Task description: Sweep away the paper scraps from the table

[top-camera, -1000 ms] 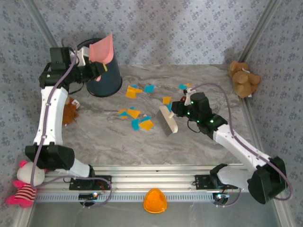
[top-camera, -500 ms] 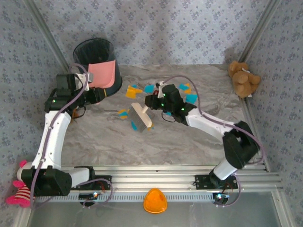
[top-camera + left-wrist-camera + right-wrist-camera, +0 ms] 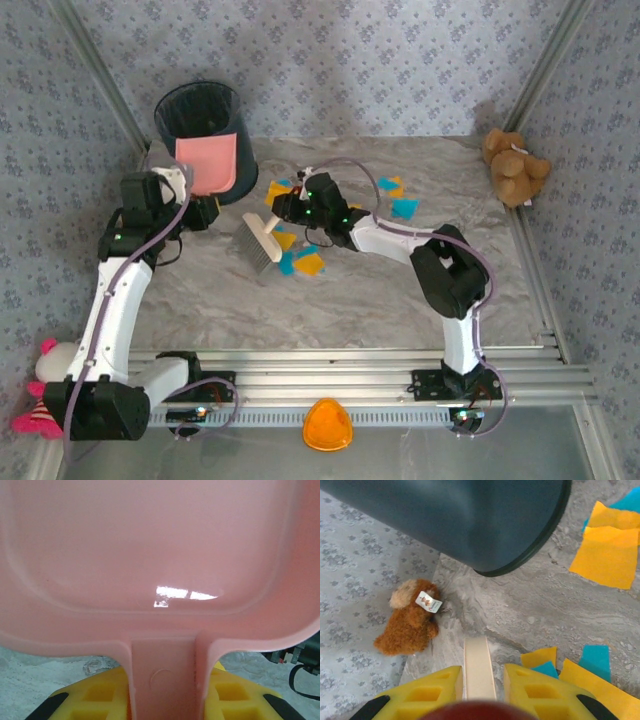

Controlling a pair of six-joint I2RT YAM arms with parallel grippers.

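The left gripper (image 3: 165, 700) pinches the handle of a pink dustpan (image 3: 150, 545), and the pan blocks most of what lies beyond it. The right gripper (image 3: 480, 692) clamps the handle of a brush (image 3: 258, 240). The brush head is just beside the paper scraps (image 3: 300, 262) scattered mid-table (image 3: 400, 290), some partly covered by the arm. A dark bin (image 3: 470, 520) is cut off at the top edge.

Pink dustpan (image 3: 208, 162) by bin (image 3: 195, 108); brush (image 3: 258, 241); teddy (image 3: 515, 165); brown plush (image 3: 410, 622)
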